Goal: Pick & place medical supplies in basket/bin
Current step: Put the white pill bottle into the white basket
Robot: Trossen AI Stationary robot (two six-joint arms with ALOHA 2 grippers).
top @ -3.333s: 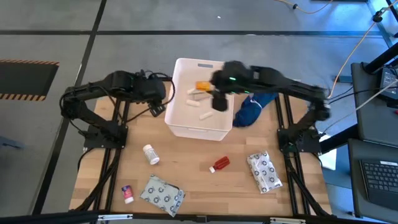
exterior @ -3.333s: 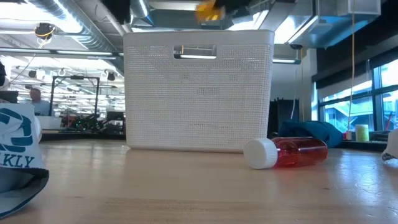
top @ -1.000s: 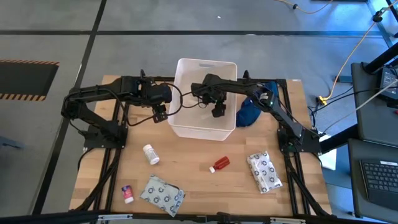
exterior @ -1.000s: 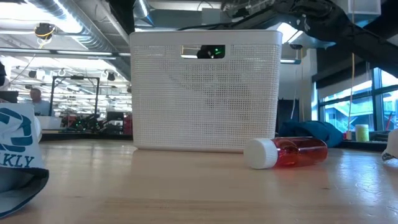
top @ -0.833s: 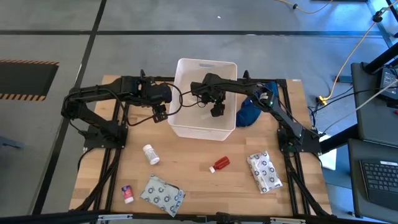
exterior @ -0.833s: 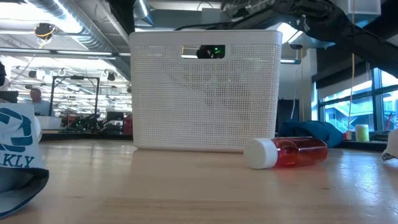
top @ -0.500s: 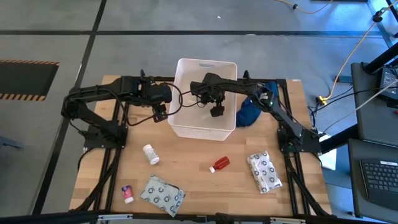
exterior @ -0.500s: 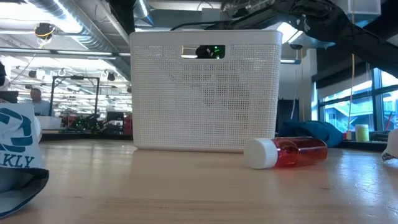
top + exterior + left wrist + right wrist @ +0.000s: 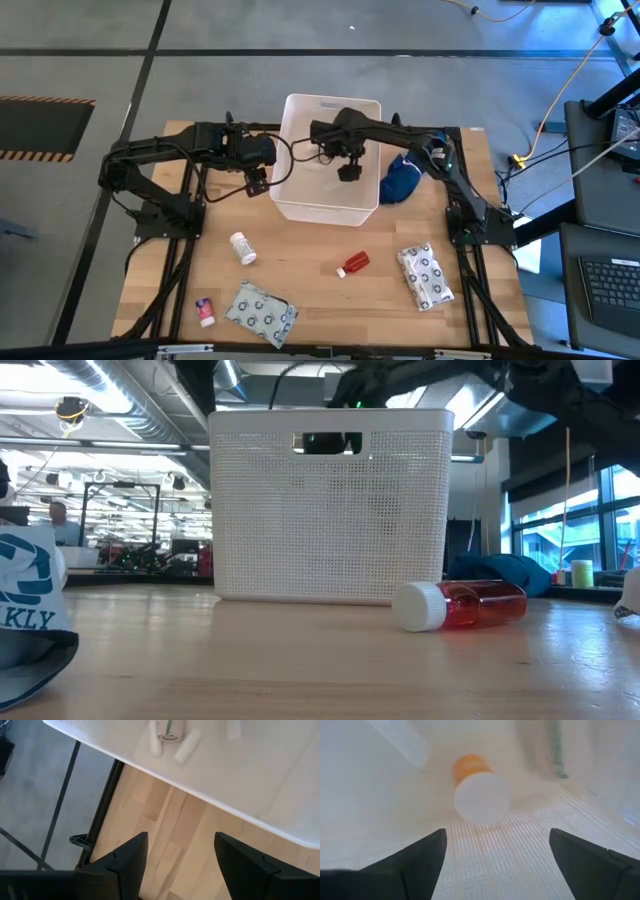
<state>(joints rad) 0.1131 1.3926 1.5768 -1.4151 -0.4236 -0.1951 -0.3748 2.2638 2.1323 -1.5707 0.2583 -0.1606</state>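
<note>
Reaching from the left, my left gripper [image 9: 257, 181] hangs over the tabletop just beside the left wall of the white tub [image 9: 290, 205], fingers [image 9: 125, 862] spread and holding nothing. My right gripper [image 9: 347, 170] sits over the inside of the tub, which stands at the tabletop's far edge; its fingers [image 9: 420, 855] are wide apart and empty, and the orange vial [image 9: 472, 782] lies on the tub floor below them, beside what may be a bandage roll, though that part is blurred. Toward the near edge lie a white pill bottle [image 9: 241, 247], a dotted packet [image 9: 261, 312], the red vial [image 9: 353, 264] and a second dotted packet [image 9: 425, 275].
</note>
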